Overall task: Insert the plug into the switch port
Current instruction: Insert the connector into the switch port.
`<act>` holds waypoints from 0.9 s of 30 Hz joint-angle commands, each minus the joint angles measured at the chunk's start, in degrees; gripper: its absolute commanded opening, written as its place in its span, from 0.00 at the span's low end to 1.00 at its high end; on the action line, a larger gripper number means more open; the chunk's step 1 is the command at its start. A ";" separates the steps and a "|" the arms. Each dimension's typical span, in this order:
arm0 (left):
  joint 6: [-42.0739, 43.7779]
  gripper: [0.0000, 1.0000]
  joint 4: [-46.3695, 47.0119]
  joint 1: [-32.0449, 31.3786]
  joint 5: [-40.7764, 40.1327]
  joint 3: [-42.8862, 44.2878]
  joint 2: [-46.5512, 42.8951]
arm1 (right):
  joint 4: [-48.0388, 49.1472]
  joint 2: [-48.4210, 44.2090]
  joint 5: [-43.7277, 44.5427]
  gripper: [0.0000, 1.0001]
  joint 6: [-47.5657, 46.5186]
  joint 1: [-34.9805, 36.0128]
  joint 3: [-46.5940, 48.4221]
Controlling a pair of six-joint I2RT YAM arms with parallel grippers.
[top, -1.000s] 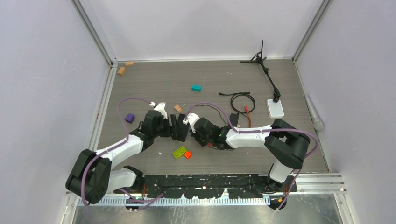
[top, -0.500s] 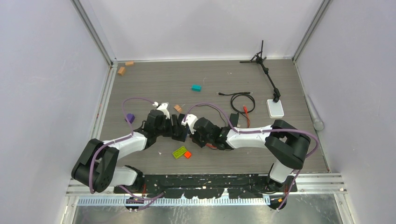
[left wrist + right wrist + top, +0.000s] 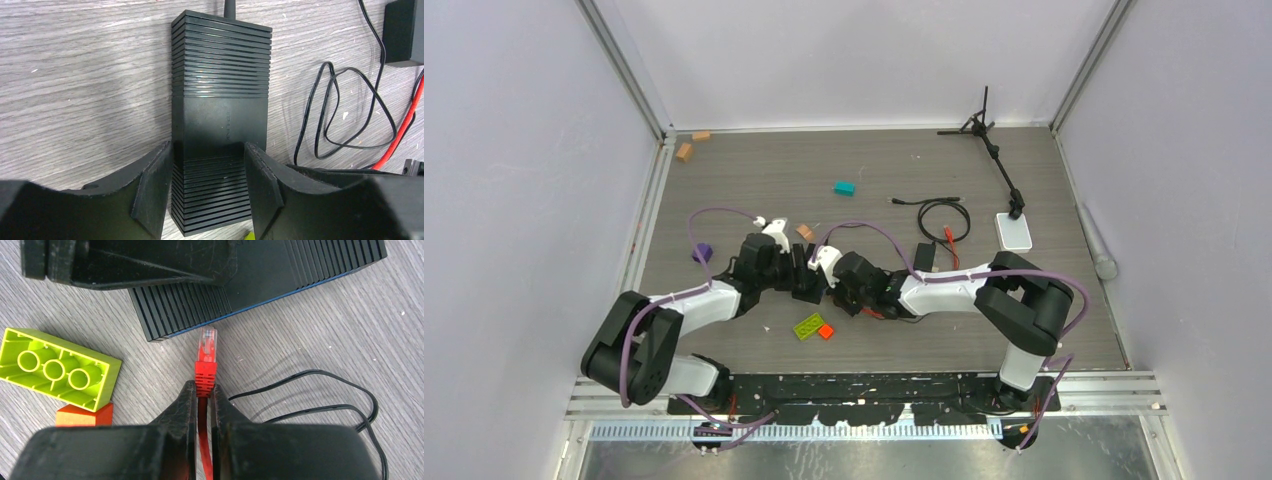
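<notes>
The black ribbed switch (image 3: 220, 100) lies on the table, and my left gripper (image 3: 207, 150) is part open around its two long sides near one end. In the right wrist view the plug (image 3: 206, 347) is a clear tip on a red boot. My right gripper (image 3: 202, 387) is shut on that boot and the red cable behind it. The clear tip points at the switch's (image 3: 260, 280) ribbed side and stops just short of it, with no port visible there. From above, both grippers meet at the switch (image 3: 805, 280), which hides the plug.
A lime brick (image 3: 55, 367) and a small orange-red brick (image 3: 82, 415) lie just left of the plug. Loops of thin black wire (image 3: 345, 115) and the black power brick (image 3: 924, 258) lie to the right. Farther off are a teal brick (image 3: 844, 188), a purple brick (image 3: 701, 252) and a small tripod (image 3: 989, 135).
The left gripper's fingers have closed partway toward the switch's sides. The right arm has edged slightly left, toward the switch, with the plug still held.
</notes>
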 commanded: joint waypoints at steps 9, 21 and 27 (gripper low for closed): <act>0.94 0.50 1.84 0.36 2.20 1.81 2.44 | 3.96 -0.03 0.01 0.00 -0.61 0.36 1.72; 0.86 0.49 2.17 0.36 2.82 1.57 2.81 | 4.59 -1.61 1.89 0.01 -2.30 0.66 2.10; 0.84 0.49 2.26 0.36 2.92 1.68 3.08 | 3.85 -1.58 0.86 0.00 -2.68 1.43 2.64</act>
